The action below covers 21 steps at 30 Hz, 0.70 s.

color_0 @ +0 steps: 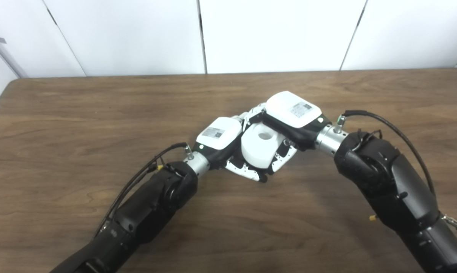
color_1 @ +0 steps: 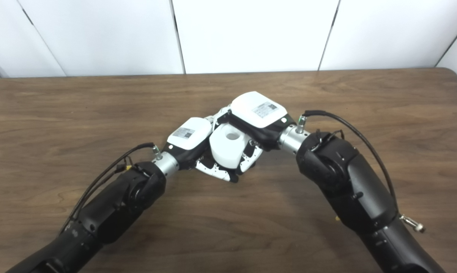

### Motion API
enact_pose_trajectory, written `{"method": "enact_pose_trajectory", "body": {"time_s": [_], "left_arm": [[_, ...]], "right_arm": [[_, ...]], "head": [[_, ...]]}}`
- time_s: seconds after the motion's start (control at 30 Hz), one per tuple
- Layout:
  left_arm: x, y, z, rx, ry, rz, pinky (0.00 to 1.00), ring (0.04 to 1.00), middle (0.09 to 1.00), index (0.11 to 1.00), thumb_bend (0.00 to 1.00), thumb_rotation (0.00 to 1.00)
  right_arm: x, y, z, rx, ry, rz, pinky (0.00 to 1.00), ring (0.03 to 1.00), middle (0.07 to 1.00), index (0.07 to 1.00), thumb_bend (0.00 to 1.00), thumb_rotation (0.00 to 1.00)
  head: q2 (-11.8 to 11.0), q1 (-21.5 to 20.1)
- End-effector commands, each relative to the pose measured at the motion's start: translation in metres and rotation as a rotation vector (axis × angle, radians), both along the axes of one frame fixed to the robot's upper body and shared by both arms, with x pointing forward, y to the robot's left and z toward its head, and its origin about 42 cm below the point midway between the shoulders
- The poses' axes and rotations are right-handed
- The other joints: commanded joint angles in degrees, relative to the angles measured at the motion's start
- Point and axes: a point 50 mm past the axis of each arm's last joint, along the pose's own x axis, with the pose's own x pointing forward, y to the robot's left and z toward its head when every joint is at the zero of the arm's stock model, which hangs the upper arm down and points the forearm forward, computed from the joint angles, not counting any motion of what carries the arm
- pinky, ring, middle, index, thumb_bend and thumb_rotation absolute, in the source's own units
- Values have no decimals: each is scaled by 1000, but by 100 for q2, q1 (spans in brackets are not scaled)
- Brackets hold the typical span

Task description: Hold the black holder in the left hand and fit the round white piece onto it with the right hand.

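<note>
The round white piece (color_0: pixel 259 148) sits clasped between the 2 hands above the tabletop (color_0: pixel 99 113), right hand (color_0: pixel 291 117) curled over it, left hand (color_0: pixel 222 138) closed beneath on a hidden holder, so fitting looks underway, seating unconfirmed.

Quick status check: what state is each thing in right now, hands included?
Round white piece: held up between both hands, hole facing up.
Right hand: fingers wrapped around the white piece.
Left hand: closed against the piece's other side.
Black holder: hidden, cannot tell.
Table: bare wood around the hands.
</note>
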Motion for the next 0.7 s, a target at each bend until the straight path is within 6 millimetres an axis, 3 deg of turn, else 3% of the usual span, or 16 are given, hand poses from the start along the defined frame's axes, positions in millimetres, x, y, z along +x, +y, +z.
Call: {"method": "enact_pose_trajectory", "body": {"time_s": [0.0, 0.67], "left_arm": [[-24, 21, -42, 150, 149, -13, 953, 991, 955, 484, 524, 71], [-24, 21, -41, 131, 147, -6, 955, 987, 945, 483, 524, 71]], "right_arm": [[2, -13, 5, -36, -7, -26, 692, 765, 726, 481, 526, 141], [4, -18, 7, -20, 11, -48, 692, 774, 727, 482, 526, 140]], "head": [[5, 5], [76, -3]]}}
